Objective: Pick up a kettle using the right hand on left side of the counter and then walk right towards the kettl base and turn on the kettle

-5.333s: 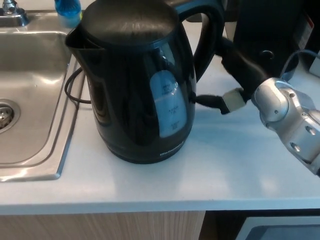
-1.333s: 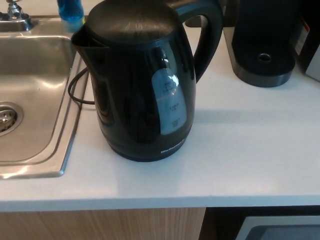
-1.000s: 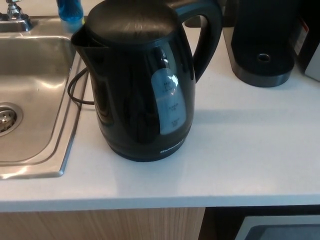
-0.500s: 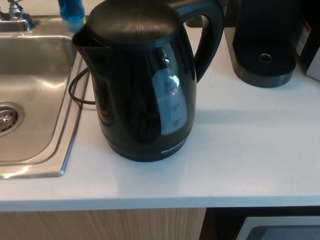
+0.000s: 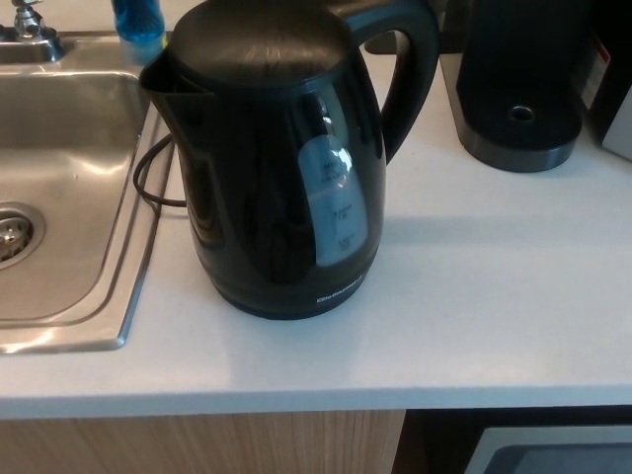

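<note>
Kettle (image 5: 281, 168) stands upright on the white counter (image 5: 474, 286), just beside the steel sink (image 5: 59, 188), spout toward the sink, handle (image 5: 410, 74) toward the far right. A black cord (image 5: 148, 178) loops out at its sink side, near the sink rim.

No robot hand in my feed, left or right, so I can't say whether the fingers are apart or closed. Nothing is holding the kettle.

Handling, my read: rigid glossy plastic shell, so the body would be slippery; don't pinch the walls. Go for the loop handle, right robot hand wrapping through the gap. The water window (image 5: 336, 202) looks pale, level unreadable, so I'd plan for a heavy, sloshing load and keep it vertical. Watch the cord for snagging on lift.

Writing: small white brand line low on the body, too small to read. Gauge marks on the window also illegible.

Dark round appliance (image 5: 518, 118) at the back right, possibly the base; can't confirm.
</note>
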